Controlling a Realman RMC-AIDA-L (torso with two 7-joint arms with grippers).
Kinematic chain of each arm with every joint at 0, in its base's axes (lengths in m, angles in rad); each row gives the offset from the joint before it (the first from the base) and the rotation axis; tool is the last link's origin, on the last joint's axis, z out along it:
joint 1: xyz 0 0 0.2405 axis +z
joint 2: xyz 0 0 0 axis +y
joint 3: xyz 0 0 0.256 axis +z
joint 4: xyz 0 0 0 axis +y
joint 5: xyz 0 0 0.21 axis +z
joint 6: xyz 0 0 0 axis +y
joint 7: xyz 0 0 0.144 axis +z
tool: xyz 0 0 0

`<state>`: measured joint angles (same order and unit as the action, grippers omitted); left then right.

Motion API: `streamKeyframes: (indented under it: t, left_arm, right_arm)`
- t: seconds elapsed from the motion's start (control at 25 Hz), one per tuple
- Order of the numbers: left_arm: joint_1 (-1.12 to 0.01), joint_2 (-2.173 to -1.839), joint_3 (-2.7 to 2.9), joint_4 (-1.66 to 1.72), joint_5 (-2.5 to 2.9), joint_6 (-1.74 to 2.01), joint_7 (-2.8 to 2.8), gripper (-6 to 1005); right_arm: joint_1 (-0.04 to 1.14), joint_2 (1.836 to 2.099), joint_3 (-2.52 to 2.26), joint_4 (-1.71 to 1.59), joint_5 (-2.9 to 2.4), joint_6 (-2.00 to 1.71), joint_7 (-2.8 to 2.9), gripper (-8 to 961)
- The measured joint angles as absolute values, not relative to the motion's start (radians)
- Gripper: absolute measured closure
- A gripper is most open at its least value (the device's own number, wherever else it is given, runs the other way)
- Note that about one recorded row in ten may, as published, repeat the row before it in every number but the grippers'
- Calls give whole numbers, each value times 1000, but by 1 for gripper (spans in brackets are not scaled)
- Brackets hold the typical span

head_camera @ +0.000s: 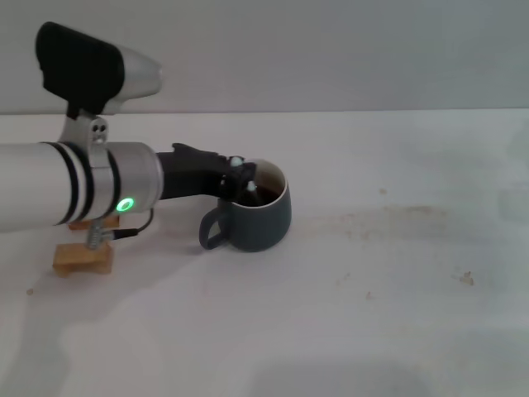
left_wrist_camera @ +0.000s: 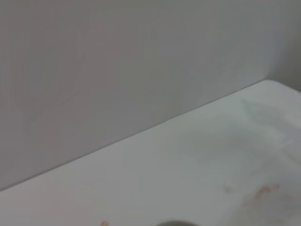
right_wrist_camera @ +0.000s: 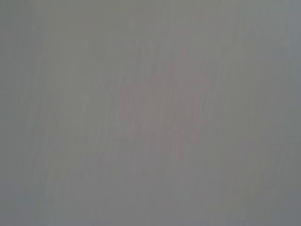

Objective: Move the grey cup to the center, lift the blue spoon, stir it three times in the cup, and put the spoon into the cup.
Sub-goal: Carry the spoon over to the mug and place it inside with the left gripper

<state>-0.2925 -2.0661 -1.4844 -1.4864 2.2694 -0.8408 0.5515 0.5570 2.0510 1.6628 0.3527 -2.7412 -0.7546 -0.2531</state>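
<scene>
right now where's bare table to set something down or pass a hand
Free: the wide white table on the robot's right of the grey cup, and the near strip in front of it. Crowded: the left side, where the left gripper sits at the cup's rim, beside the wooden blocks.

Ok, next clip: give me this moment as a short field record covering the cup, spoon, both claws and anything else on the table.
grey cup: upright on the white table, left of centre, handle toward the left
blue spoon: not identifiable in any view
left claw: at the cup's rim, reaching over its opening; finger state unclear
right claw: not in view
other items: wooden blocks partly hidden under the left arm
cup contents: interior looks dark; cannot tell what is inside
</scene>
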Motion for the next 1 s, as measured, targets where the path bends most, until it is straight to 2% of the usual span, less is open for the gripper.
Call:
streamKeyframes:
  t: [0.48, 1.0]
  left_arm:
    - [-349, -2063, -1441, -1359, 2226, -696, 569, 825]
    - [-318, -2062, -1451, -1366, 2190, -693, 574, 823]
  right_arm:
    - [549, 2052, 1663, 353, -2741, -758, -253, 910]
    - [548, 2050, 1663, 353, -2741, -759, -253, 910]
